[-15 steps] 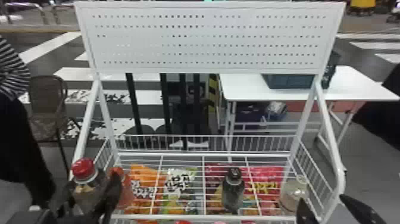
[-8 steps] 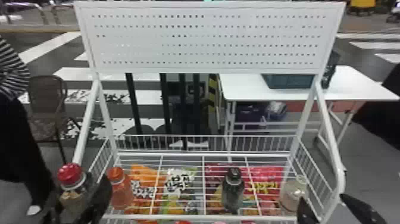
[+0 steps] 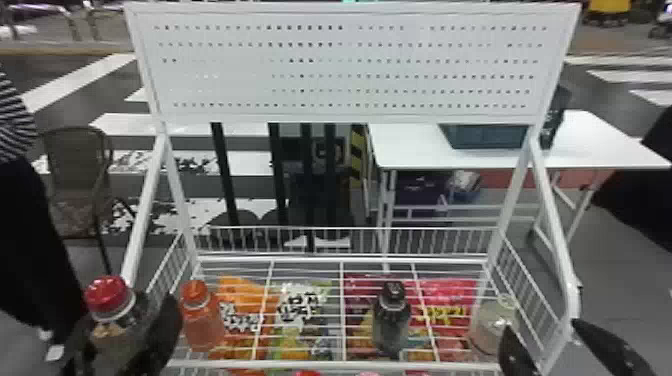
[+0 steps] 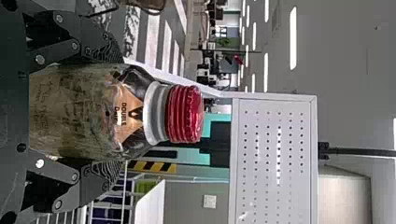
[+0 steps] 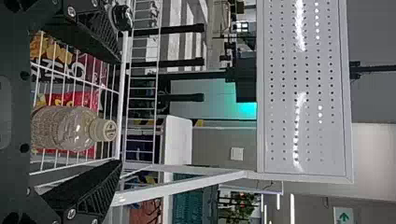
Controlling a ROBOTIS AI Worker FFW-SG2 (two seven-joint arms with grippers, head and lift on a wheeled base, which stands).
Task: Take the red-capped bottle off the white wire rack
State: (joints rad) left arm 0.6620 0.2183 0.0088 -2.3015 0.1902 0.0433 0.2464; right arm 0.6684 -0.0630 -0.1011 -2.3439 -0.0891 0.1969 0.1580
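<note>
At the lower left of the head view, my left gripper (image 3: 127,345) is shut on the red-capped bottle (image 3: 112,317), which stands nearly upright beside the left side of the white wire rack (image 3: 345,366). In the left wrist view the bottle (image 4: 88,112) lies between the two black fingers of my left gripper (image 4: 105,114), its red cap clear of them. My right gripper (image 3: 545,345) is at the rack's right front corner, open; in the right wrist view a pale-capped bottle (image 5: 70,128) shows between the spread fingers of the right gripper (image 5: 119,112), with space around it.
An orange bottle (image 3: 202,320) stands on the rack close to the left gripper. A dark-capped bottle (image 3: 391,322) is right of centre. Snack bags (image 3: 245,305) show through the wires. Slanted side posts (image 3: 145,215) rise to a perforated panel (image 3: 345,65). Behind is a white table (image 3: 590,145).
My left gripper has moved left with the red-capped bottle, away from the orange bottle, which is now less covered. The right gripper has kept still.
</note>
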